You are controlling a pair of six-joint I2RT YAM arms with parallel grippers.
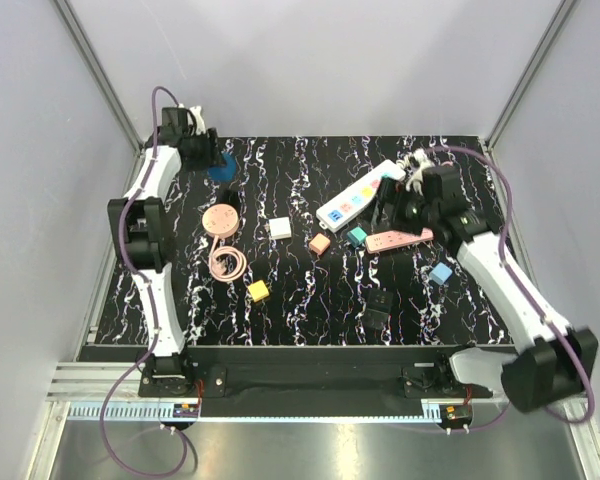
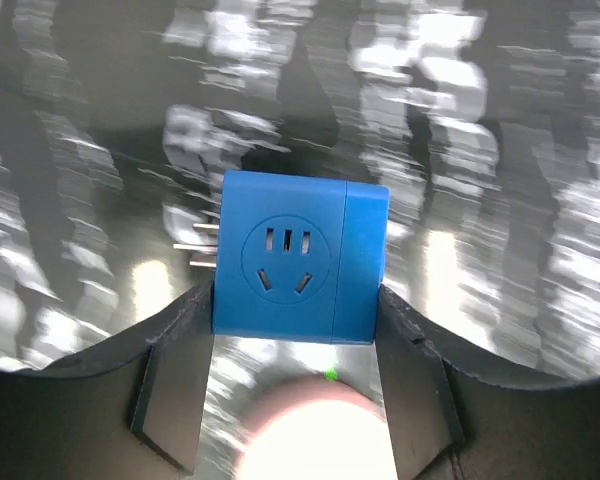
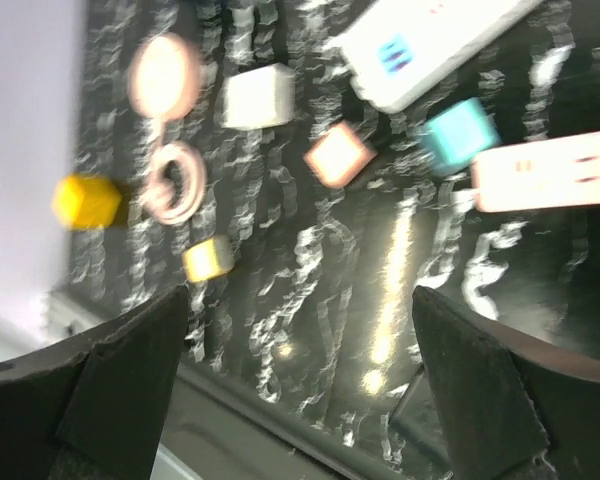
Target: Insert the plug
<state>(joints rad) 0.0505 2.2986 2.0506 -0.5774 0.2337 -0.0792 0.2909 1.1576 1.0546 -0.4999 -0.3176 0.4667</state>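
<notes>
My left gripper (image 2: pixel 298 312) is shut on a blue plug adapter (image 2: pixel 300 255); its socket face is toward the camera and its metal prongs stick out to the left. In the top view this gripper (image 1: pixel 206 152) is at the table's far left corner, with the blue adapter (image 1: pixel 221 172) just below it. A white power strip (image 1: pixel 357 197) lies diagonally at the far middle, also in the right wrist view (image 3: pixel 430 45). A pink power strip (image 1: pixel 400 240) lies beside it. My right gripper (image 1: pixel 395 207) is open and empty above these strips, its fingers wide apart (image 3: pixel 300 310).
A pink round reel with coiled cable (image 1: pixel 221 222) lies at left. Small adapter cubes are scattered about: white (image 1: pixel 279 228), orange (image 1: pixel 320 243), teal (image 1: pixel 356 236), yellow (image 1: pixel 258 290), light blue (image 1: pixel 440 272). A black plug (image 1: pixel 379 310) lies near the front edge.
</notes>
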